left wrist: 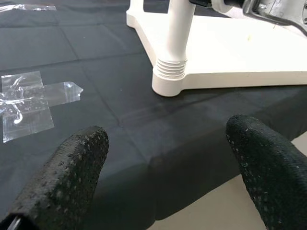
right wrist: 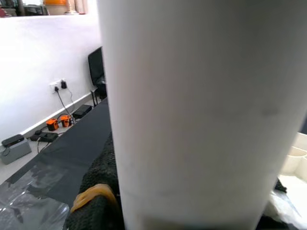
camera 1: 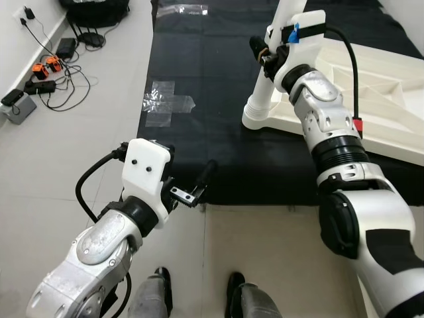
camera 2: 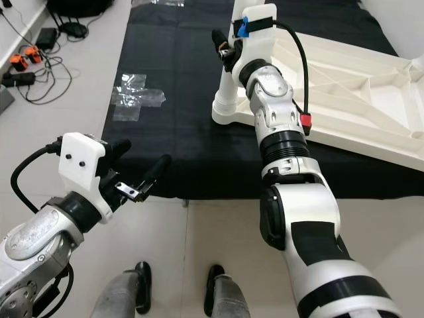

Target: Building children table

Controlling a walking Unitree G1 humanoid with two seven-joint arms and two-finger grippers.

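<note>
From the head views, the white children's tabletop (camera 1: 391, 106) lies upside down on a table covered with a black cloth, with a white table leg (camera 1: 268, 86) standing upright in its near corner socket. The right pincer (camera 1: 264, 52) is clamped around that leg, partway up. The left pincer (camera 1: 192, 185) hovers over the cloth's near edge, fingers spread and holding nothing.

Left wrist view: both black fingertips (left wrist: 72, 167) stand apart, facing the leg's ribbed base (left wrist: 170, 76); clear tape (left wrist: 29, 103) is stuck on the cloth.

Right wrist view: the white leg (right wrist: 201, 110) sits close against a black finger (right wrist: 98, 191).
</note>
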